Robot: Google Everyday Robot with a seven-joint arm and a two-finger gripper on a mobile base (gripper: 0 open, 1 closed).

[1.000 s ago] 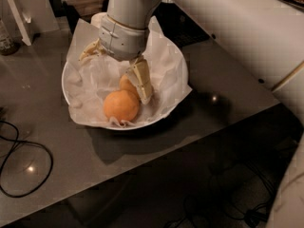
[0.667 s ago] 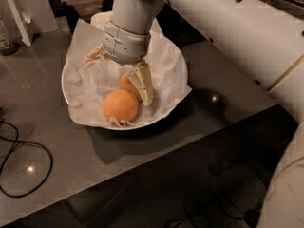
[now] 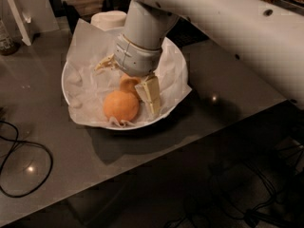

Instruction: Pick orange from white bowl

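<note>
The orange [image 3: 121, 106] lies in the front part of the wide white bowl [image 3: 71, 101], on crumpled white paper. A second, smaller orange-coloured round shape [image 3: 127, 83] shows just behind it, partly under the wrist. My gripper [image 3: 127, 87] reaches down into the bowl from above, open. One finger [image 3: 151, 96] stands just right of the orange, close to it or touching. The other finger [image 3: 105, 63] points left over the paper, well apart from the fruit. Nothing is held.
A small cream upturned bowl [image 3: 109, 19] stands right behind the white bowl. A black cable [image 3: 23, 146] loops on the grey table at the front left. A white stand [image 3: 19, 11] is at the back left. The table edge runs diagonally at right.
The gripper has shifted a little to the right and lower into the bowl. The orange has not moved.
</note>
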